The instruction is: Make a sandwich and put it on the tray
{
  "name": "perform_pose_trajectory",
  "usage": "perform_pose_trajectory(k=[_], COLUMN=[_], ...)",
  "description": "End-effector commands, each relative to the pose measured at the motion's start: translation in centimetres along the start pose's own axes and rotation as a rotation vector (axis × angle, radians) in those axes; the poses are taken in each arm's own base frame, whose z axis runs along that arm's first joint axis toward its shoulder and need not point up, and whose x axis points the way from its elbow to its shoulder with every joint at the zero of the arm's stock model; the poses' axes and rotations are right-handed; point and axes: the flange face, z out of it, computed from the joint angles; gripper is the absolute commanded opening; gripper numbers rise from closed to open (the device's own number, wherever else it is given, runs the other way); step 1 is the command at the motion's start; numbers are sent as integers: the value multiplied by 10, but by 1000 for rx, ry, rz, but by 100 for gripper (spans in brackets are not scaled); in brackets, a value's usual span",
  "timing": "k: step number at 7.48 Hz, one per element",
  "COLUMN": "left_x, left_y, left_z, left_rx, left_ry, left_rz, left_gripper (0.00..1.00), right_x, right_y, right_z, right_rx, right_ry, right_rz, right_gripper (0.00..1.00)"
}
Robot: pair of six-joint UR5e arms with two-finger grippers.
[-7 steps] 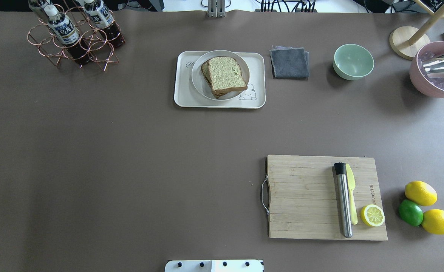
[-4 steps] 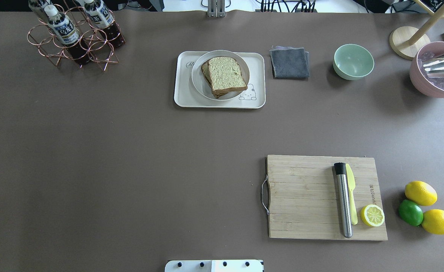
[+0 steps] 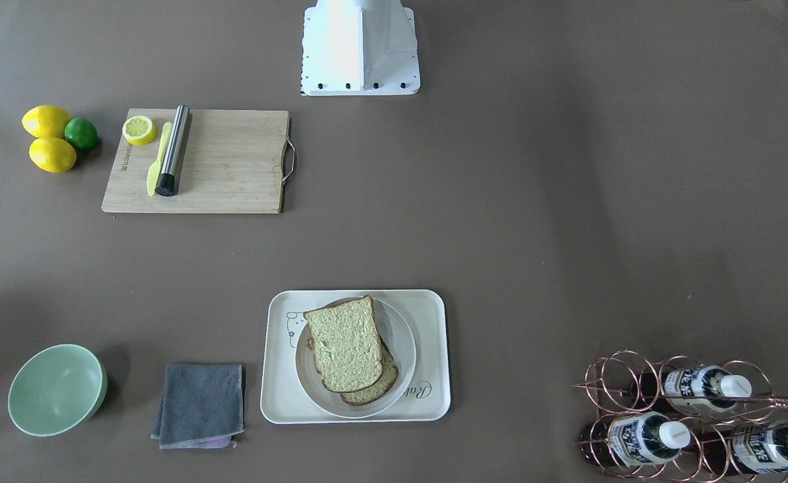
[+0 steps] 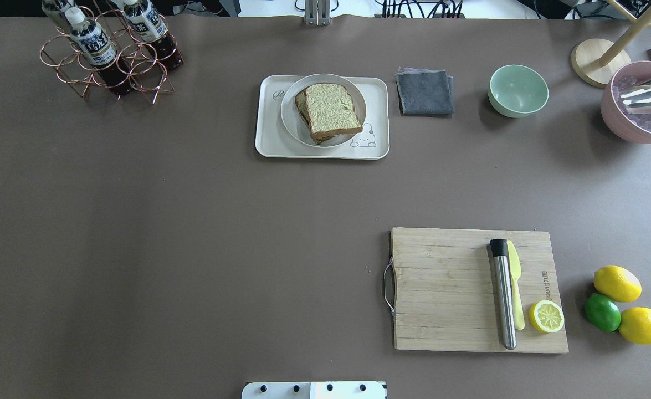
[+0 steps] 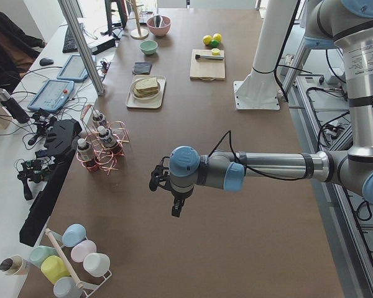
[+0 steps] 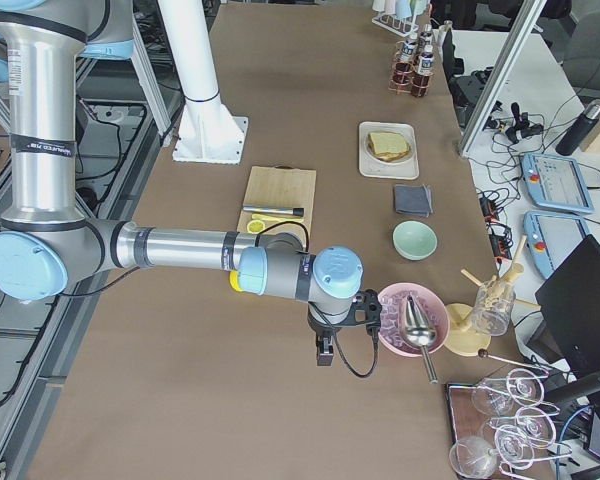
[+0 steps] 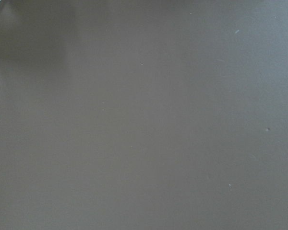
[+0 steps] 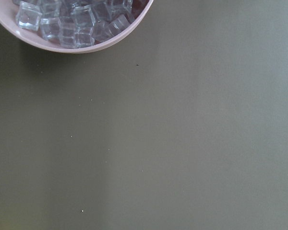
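Observation:
The sandwich (image 4: 331, 111) is two slices of greenish-tan bread stacked on a round white plate (image 4: 289, 116). The plate stands on the cream tray (image 4: 267, 141) at the table's far middle. The egg is hidden. The sandwich (image 3: 347, 352) and tray (image 3: 279, 402) also show in the front-facing view. My left gripper (image 5: 168, 192) shows only in the exterior left view, far from the tray over bare table; I cannot tell if it is open or shut. My right gripper (image 6: 325, 350) shows only in the exterior right view, beside the pink ice bowl (image 6: 410, 315); its state cannot be told.
A wooden cutting board (image 4: 441, 288) holds a steel rod (image 4: 503, 299), a yellow knife (image 4: 515, 277) and a halved lemon (image 4: 546, 316). Two lemons and a lime (image 4: 602, 312) lie to its right. A grey cloth (image 4: 424, 92), a green bowl (image 4: 518, 90) and a bottle rack (image 4: 109, 52) stand at the back.

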Motion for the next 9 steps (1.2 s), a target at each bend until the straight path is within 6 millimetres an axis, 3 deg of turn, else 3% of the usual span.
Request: perform_pose_trajectory(k=[1, 5, 8, 9], left_x=[10, -5, -21, -25], left_y=[2, 6, 22, 32], left_z=[-12, -11, -20, -16], left_rx=[-31, -63, -77, -87], left_ry=[-37, -141, -143, -139], left_rz=[84, 149, 94, 81], left_gripper=[98, 98, 98, 98], right_x=[1, 4, -30, -35], right_y=[2, 12, 0, -1], right_z=[2, 3, -24, -23], right_rx=[-5, -13, -29, -35], right_ry=[9, 38, 35, 35], right_rz=[1, 7, 16, 10], right_gripper=[100, 100, 100, 100])
